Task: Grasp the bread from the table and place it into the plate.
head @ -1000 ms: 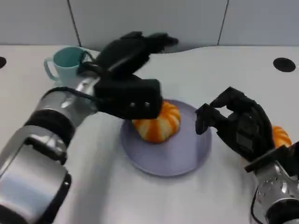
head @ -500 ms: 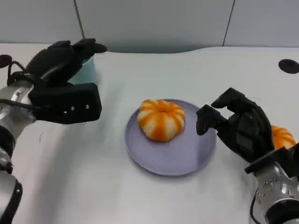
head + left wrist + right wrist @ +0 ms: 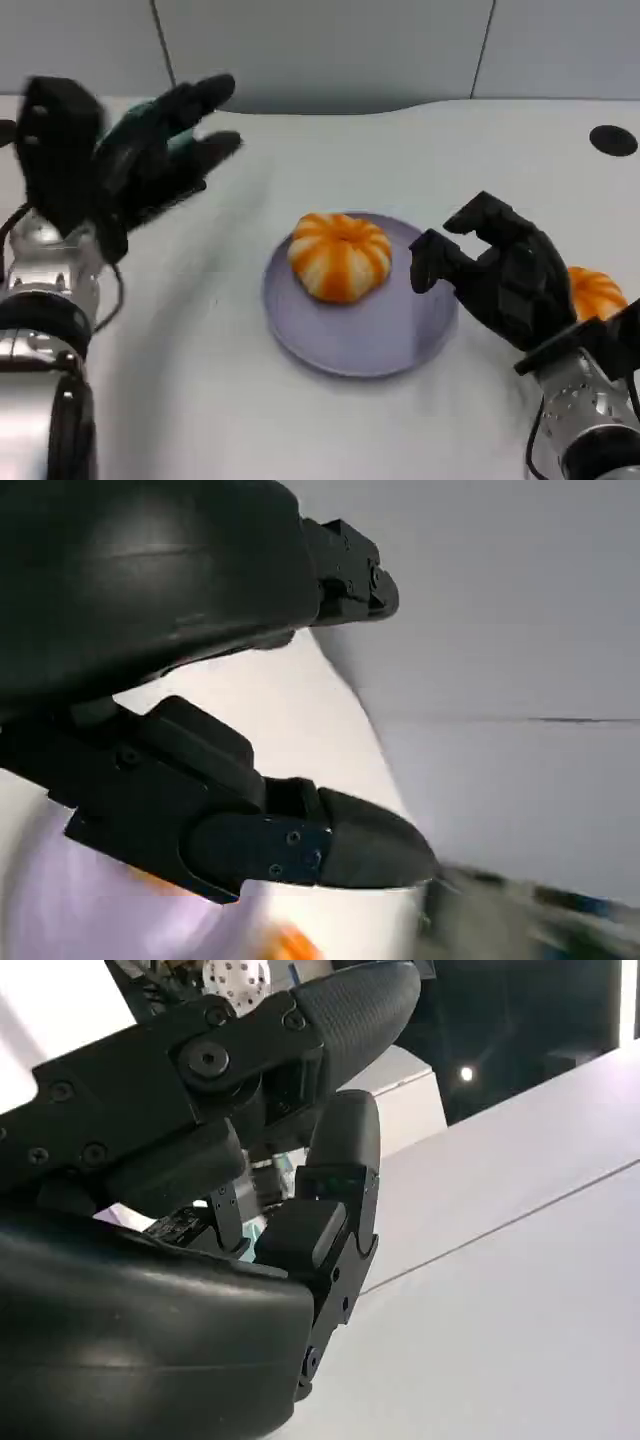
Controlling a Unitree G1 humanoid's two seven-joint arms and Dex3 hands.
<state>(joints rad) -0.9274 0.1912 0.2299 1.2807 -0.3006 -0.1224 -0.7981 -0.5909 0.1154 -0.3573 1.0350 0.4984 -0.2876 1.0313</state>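
At far left, left hand [image 3: 130, 160] hung above table [image 3: 200, 400], fingers spread, nothing held. Mid-table, bread [image 3: 340, 255] sat on plate [image 3: 330, 345], left of centre: placing looked done, only arm retreat left. Bread round, dome up, stripes fanning from top, no long axis. Further right, right hand [image 3: 500, 280] curled, empty. Second bun [image 3: 595, 293] beyond it.

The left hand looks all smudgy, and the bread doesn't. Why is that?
In the head view the left hand is smeared by motion blur, while the bread on the plate and the right hand look sharp. In the left wrist view the hand is crisp, but the background around it is streaked and blurry.
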